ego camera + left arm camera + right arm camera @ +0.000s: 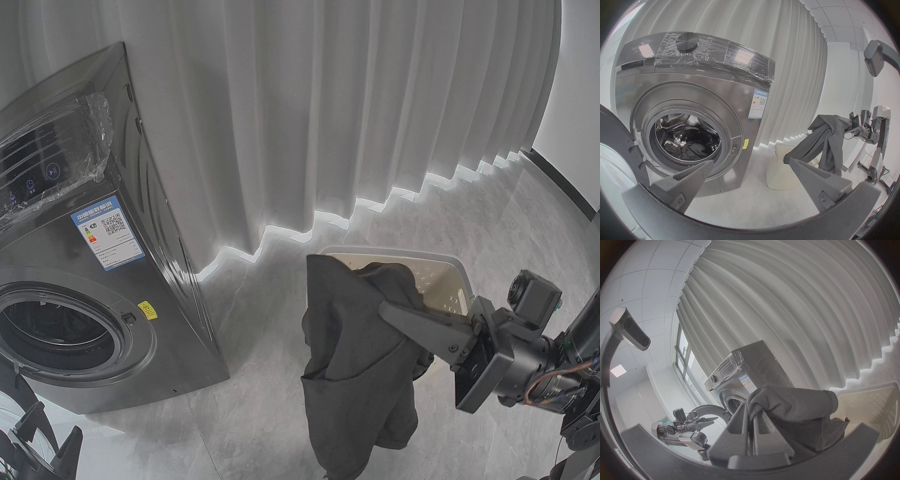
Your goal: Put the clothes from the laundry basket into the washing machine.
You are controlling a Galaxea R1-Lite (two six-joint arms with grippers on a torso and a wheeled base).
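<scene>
Dark garment [353, 356] hangs limp above the laundry basket [447, 265], right of the washing machine [125, 294], pinched at its top fold by the right gripper [390, 312], looks soft, light, best grabbed bunched; left gripper [750, 162] spread, empty.

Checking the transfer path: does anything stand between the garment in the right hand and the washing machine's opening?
Nothing visible does. The garment hangs from the right hand; bare floor lies between it and the washing machine, whose door is open. The open left hand sits low by that door.
</scene>
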